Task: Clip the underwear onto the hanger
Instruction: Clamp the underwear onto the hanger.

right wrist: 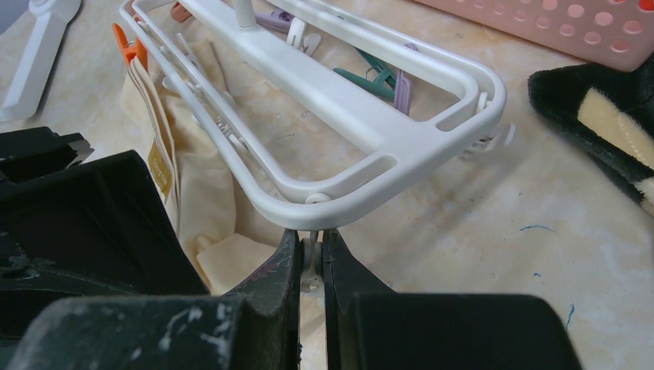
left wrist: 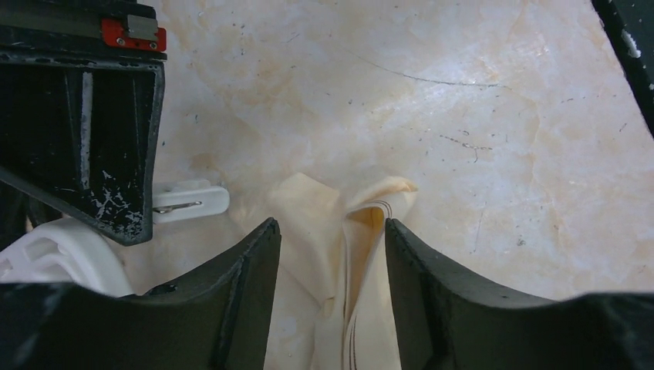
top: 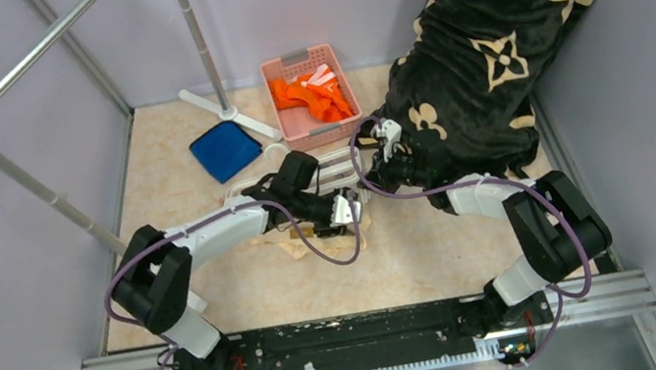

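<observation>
The right gripper [right wrist: 311, 240] is pinched tight on a small white clip [right wrist: 310, 256] hanging from the near corner of the white hanger [right wrist: 339, 96], which is held up off the table [left wrist: 463, 116]. Squeezing it likely spreads the clip's mouth to take cloth. Just beside it, the left gripper [left wrist: 330, 231] straddles a raised fold of the pale peach underwear [left wrist: 312, 208], its jaws apart and not yet pressing. This probably places it to lift that edge toward the clip. The underwear lies crumpled partly under the hanger.
</observation>
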`<move>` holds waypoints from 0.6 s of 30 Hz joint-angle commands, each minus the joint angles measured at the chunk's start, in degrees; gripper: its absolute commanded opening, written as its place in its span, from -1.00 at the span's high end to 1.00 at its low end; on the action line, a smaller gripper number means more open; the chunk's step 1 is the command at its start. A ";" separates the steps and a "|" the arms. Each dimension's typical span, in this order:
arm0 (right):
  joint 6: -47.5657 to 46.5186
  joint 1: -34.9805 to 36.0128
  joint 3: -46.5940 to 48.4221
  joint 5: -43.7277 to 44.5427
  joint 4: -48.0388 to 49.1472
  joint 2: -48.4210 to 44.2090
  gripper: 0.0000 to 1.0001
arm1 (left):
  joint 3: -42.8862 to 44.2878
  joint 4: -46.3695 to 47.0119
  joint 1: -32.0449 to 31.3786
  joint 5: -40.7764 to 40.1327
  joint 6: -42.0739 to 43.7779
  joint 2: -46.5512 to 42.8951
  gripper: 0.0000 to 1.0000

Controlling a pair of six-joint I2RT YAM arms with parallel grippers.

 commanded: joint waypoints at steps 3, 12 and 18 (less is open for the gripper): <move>-0.44 0.66 1.55 -1.22 3.53 -0.49 1.00 | 4.10 -9.64 0.45 4.87 4.17 2.88 -0.22; -0.31 0.66 1.63 -1.47 3.70 -0.29 1.00 | 4.39 -11.95 0.89 4.11 5.12 5.45 -0.21; -0.39 0.66 1.54 -1.31 3.60 -0.37 1.00 | 3.71 -12.90 1.39 2.16 5.54 5.44 -0.08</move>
